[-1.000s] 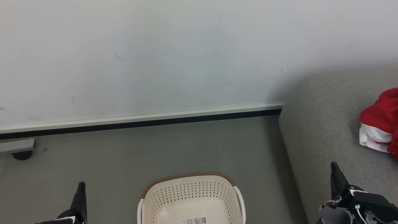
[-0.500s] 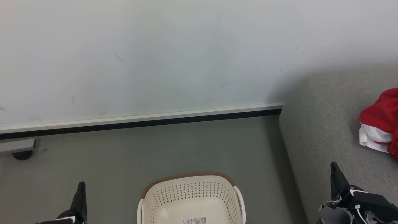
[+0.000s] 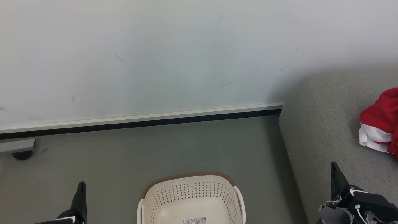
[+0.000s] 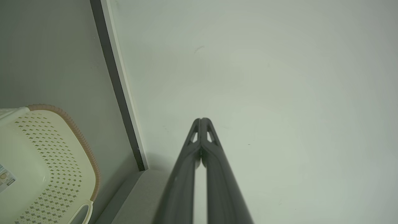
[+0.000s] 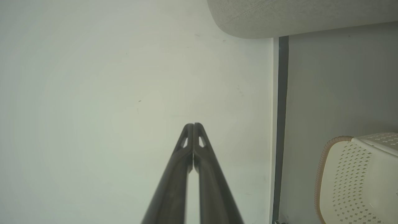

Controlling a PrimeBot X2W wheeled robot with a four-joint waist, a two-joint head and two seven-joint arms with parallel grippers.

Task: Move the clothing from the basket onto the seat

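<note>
The cream basket [image 3: 217, 189] with a brown rim band stands on the floor at the bottom middle; only a label sticker [image 3: 194, 220] lies on its floor. Red-and-white clothing [image 3: 379, 124] rests on the grey seat [image 3: 326, 124] at the right edge. My left gripper [image 3: 81, 186] is at the lower left, left of the basket, shut with nothing in it. My right gripper [image 3: 333, 165] is at the lower right over the seat's front part, also shut and holding nothing. In the wrist views the left gripper [image 4: 201, 119] and the right gripper [image 5: 193, 125] both point at the wall, tips together.
A pale wall [image 3: 155, 56] with a white and black skirting [image 3: 140, 123] runs behind. Grey floor [image 3: 140, 155] lies between wall and basket. A grey base with a dark caster [image 3: 21, 154] sits at the far left. The basket [image 4: 46, 155] also shows beside each gripper [image 5: 351, 180].
</note>
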